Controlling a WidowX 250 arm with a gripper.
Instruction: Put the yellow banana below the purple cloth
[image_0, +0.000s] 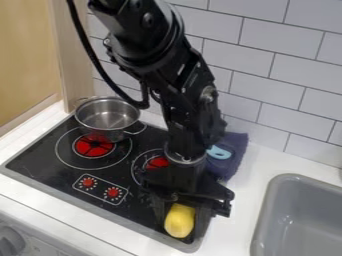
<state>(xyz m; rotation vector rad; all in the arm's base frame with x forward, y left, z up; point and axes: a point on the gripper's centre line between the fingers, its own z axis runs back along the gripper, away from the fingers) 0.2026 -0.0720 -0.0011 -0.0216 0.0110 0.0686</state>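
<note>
Lying just inside the stove's rim (100, 211), the yellow banana (180, 221) sits between the jaws; pinched or not, I can't tell.

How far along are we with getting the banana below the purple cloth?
Reaching looks done: the gripper is right at the yellow banana, by the stove's near right corner. The grasp or release seems in hand; I can't tell which. Left: confirming placement below the purple cloth, farther back, and withdrawing.
</note>
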